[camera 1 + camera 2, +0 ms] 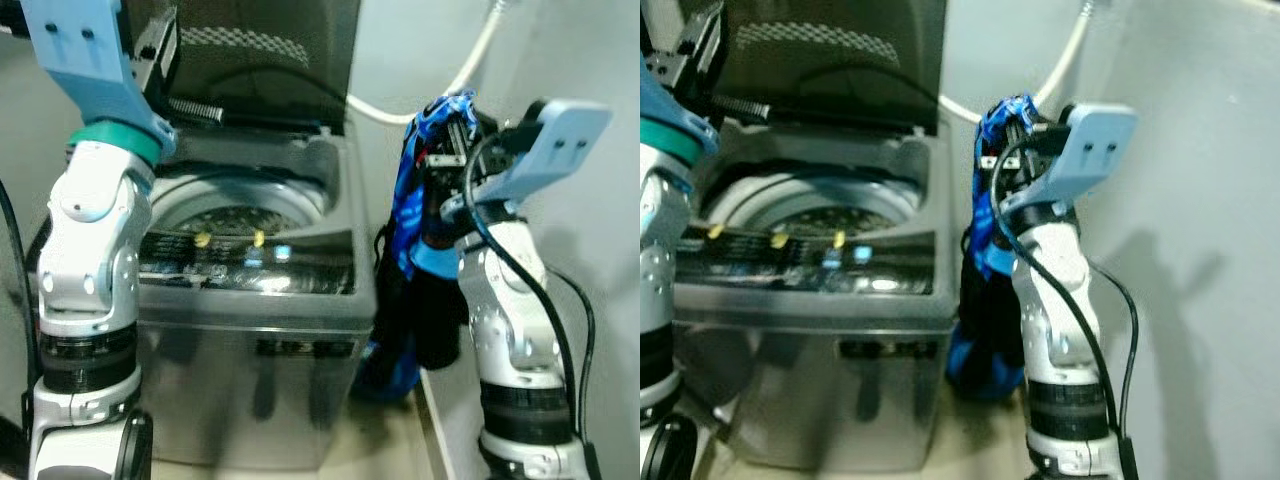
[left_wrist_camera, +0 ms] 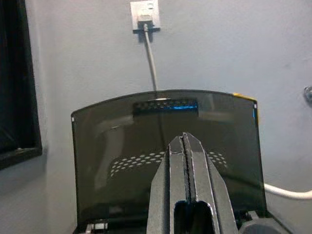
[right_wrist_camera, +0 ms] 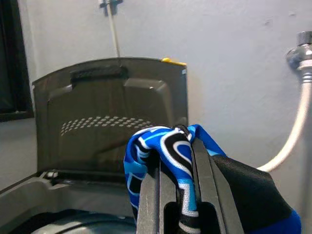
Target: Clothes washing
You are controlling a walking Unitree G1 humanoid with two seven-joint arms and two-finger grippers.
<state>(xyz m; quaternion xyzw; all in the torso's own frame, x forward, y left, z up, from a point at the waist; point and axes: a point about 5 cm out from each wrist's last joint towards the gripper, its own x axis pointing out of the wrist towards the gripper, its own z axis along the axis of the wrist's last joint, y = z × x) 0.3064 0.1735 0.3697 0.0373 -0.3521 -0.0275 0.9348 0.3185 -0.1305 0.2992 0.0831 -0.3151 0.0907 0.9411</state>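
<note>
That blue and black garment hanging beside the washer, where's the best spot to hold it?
Near its top, where the right gripper already pinches a bunched fold of the garment. Gripped from the front and up high, the rest hangs free below, so it could probably swing over the washer's open tub without dragging.

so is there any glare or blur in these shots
Left eye view: bright glare on the washing machine's control panel, everything slightly soft. Right eye view: the right arm's shadow falls on the wall. Wrist views: lid and blue-and-black garment reasonably sharp.
</note>
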